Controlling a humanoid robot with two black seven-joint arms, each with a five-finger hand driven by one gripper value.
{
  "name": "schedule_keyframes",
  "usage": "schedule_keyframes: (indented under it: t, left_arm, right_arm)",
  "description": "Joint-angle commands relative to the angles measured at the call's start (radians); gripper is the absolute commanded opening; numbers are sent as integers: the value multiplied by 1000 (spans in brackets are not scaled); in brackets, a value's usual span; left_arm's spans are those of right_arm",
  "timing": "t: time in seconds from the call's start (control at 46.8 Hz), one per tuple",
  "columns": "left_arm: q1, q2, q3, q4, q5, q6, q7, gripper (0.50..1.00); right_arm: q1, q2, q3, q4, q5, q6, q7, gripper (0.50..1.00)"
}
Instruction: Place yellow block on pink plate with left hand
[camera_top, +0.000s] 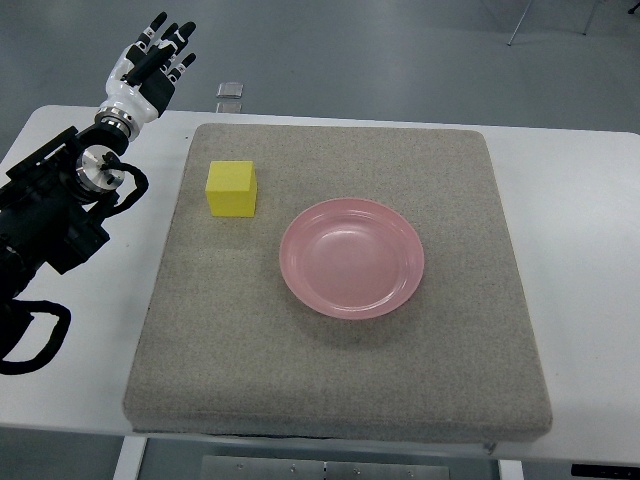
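At the far left I see the left hand (152, 62), white-and-black with jointed fingers, raised beyond the rear left corner of the white table (585, 250). Its fingers are extended and loosely apart, and they hold nothing. The black forearm enters from the left edge and runs diagonally up to the wrist. I judge this to be a standby posture: the hand sits clear of the work surface, so nothing is disturbed until a reach begins.

Moving right, a grey, coarse-textured square mat (340, 370) covers most of the table. I judge it is there to give friction and cushioning, so objects stay where they are set.

The small yellow cube-shaped block (232, 188) rests on the mat near its rear left corner, flat on one face, its edges turned slightly off the mat's edges. It is well apart from the hand and untouched. Its position on the left-arm side favours the left hand.

Further right, the round, shallow, glossy pink plate (351, 258) lies upright and empty near the mat's centre, close to the block but not touching it.

The right arm is not in view.

Task status, in my judgement: not started. The next move calls for bringing the hand over the block, then closing on opposite faces.
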Motion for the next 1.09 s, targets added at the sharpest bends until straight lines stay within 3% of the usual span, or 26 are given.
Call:
schedule_keyframes:
  t: [0.0, 1.068]
  left_arm:
    - [1, -6, 0, 0, -1, 0, 0, 992]
    - [6, 24, 9, -3, 2, 15, 0, 992]
  right_arm:
    - [0, 0, 0, 0, 0, 0, 0, 924]
    - [0, 0, 0, 0, 0, -2, 0, 924]
